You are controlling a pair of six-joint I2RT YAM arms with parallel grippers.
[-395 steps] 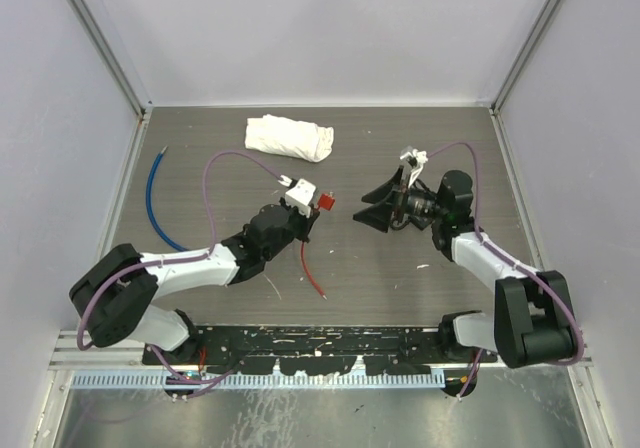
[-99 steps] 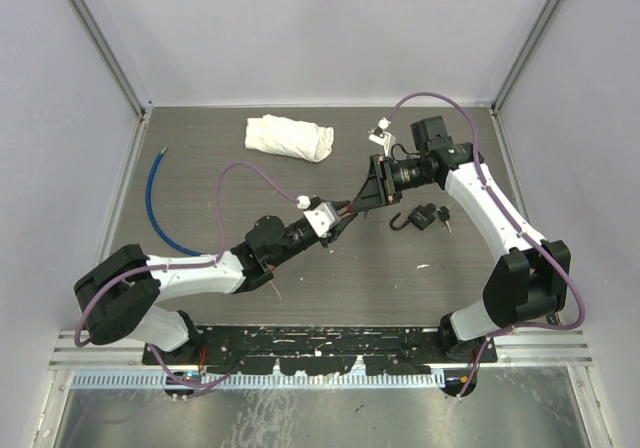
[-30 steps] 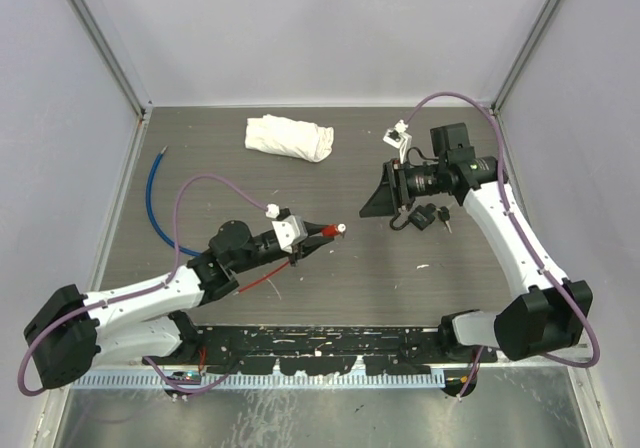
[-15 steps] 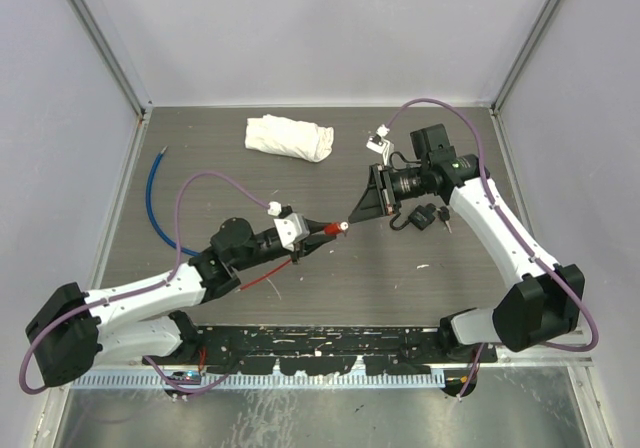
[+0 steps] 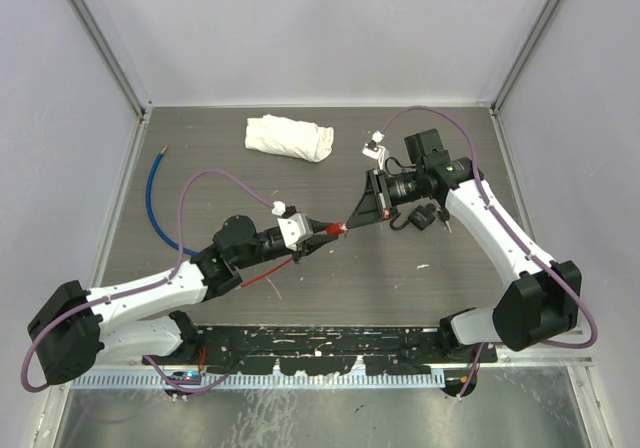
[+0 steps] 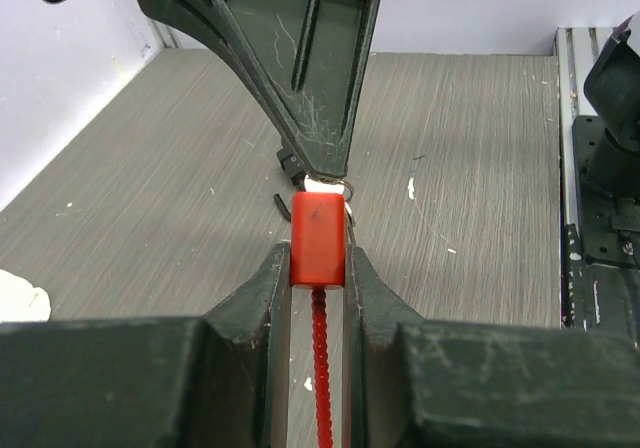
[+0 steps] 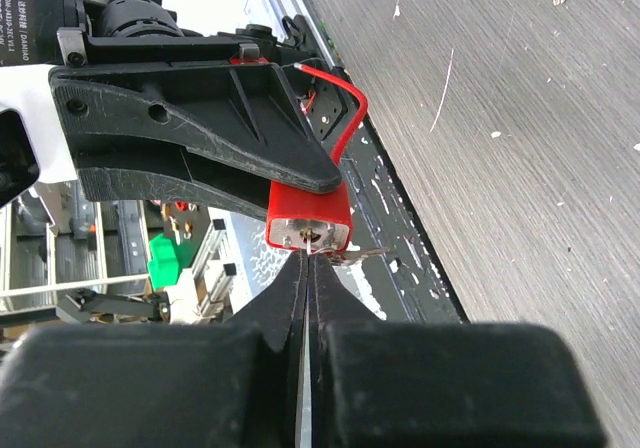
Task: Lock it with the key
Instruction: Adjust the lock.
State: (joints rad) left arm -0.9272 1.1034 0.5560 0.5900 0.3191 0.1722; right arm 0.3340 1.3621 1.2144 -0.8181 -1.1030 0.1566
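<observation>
A small red padlock (image 5: pixel 331 229) with a red cable shackle (image 5: pixel 266 280) is held above the table in my left gripper (image 5: pixel 326 231), which is shut on its body (image 6: pixel 318 236). The lock's silver keyhole face (image 7: pixel 308 233) points at my right gripper (image 7: pixel 305 264). That gripper (image 5: pixel 348 224) is shut on the thin key (image 7: pixel 306 250), whose blade sits in the keyhole. A second key (image 7: pixel 362 256) hangs beside it on the ring. From the left wrist, the right fingers (image 6: pixel 322 118) meet the lock's far end.
A black padlock with keys (image 5: pixel 424 215) lies on the table under the right arm. A white cloth (image 5: pixel 290 137) rests at the back. A blue cable (image 5: pixel 155 200) curves along the left side.
My right gripper has moved left to the lock's keyhole end and closed on the key. The left gripper has lifted the red lock higher.
</observation>
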